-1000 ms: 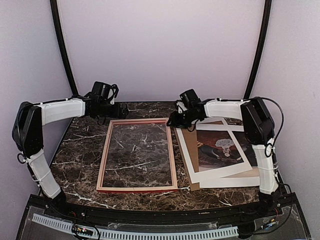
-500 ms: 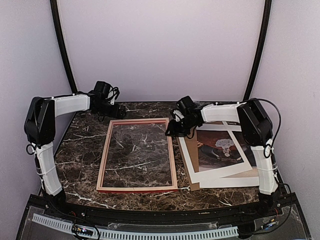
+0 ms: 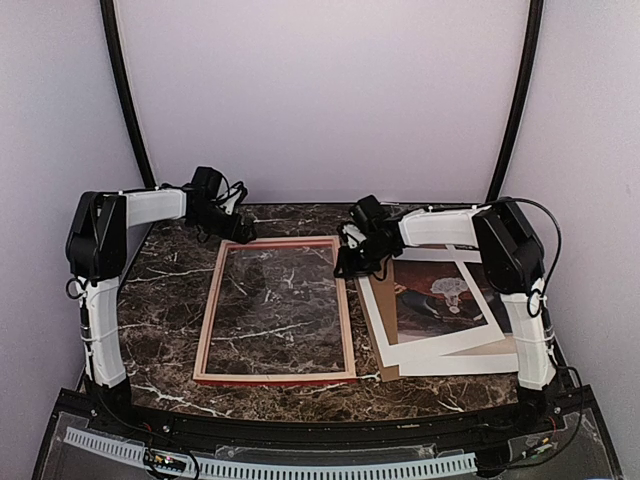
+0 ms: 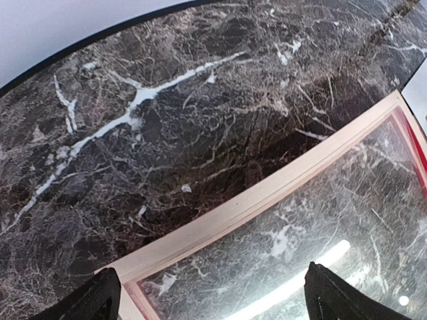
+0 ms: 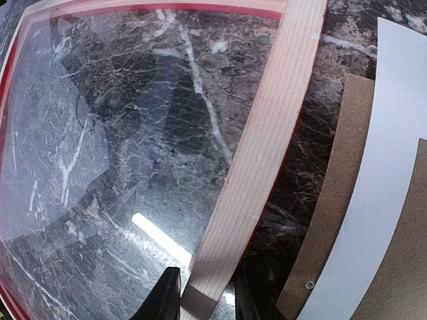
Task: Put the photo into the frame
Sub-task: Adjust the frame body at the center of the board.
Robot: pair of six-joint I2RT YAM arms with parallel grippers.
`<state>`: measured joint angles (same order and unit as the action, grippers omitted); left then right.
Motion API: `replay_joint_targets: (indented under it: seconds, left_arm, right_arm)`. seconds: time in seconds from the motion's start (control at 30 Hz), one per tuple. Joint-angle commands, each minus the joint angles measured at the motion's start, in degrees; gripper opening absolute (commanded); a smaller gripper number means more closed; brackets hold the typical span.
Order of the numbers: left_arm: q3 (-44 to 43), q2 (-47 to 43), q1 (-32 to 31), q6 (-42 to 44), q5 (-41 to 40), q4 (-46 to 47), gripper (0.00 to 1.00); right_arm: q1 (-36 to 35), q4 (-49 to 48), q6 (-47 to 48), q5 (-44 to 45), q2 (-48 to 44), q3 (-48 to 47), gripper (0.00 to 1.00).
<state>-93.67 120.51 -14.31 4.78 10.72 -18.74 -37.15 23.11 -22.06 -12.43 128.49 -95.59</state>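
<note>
Toward the left-centre of the tabletop [image 3: 160, 300] the frame [image 3: 275, 377] lay flat, pale wood side up. At its far right corner the right gripper [image 5: 207, 293] clasped the side rail, jaws narrow, one finger against each edge. The left gripper [image 4: 213, 293] hung wide open over the frame's far left corner. The photo [image 3: 440, 300] lay face up near the right edge, on a brown board [image 3: 388, 372].

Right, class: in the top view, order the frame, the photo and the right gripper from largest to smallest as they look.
1. frame: looks largest, and clearly so.
2. photo: clearly smaller than the frame, even counting the one corner the arm covers.
3. right gripper: clearly smallest.
</note>
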Motion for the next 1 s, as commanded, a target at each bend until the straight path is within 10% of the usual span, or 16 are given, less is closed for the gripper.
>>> replay_joint_targets:
  seconds: [0.0, 0.97]
  left_arm:
    - [-2.58, 1.29, 0.92, 6.53, 6.75, -3.53, 0.99]
    - [-11.53, 11.27, 1.02, 26.27, 16.28, -17.67, 0.98]
  right_arm:
    - [-0.34, 4.18, 3.73, 3.51, 1.3, -1.77, 0.24]
    - [2.34, 7.44, 14.63, -11.54, 7.32, -10.92, 0.08]
